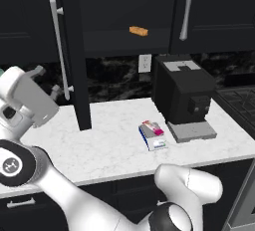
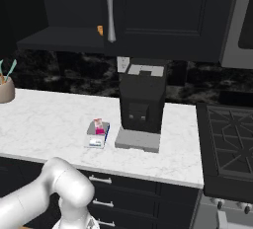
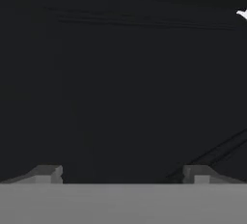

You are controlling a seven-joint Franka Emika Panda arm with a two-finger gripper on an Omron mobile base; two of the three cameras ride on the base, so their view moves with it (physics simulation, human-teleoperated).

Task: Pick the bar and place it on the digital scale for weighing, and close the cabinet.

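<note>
Bar is seen lying on scale, near the counter's front edge, just beside the black machine's tray. Cabinet door is open. Gripper fingers are spread, holding nothing.

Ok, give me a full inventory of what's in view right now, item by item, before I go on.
bar: one, pink-magenta and white, lying on the digital scale
digital scale: one, blue body with grey top, on the counter left of the black machine
orange-brown bar: one, on the open cabinet's shelf
cabinet door: one, black with a silver bar handle, swung open
black machine: one, with a grey tray, on the counter
wall outlet: one, white, on the dark backsplash
utensil holder: one, beige, at the counter's left end
counter: one, white marble
stove: one, black, right of the counter
gripper: one, grey tips, open, facing a dark surface
</note>
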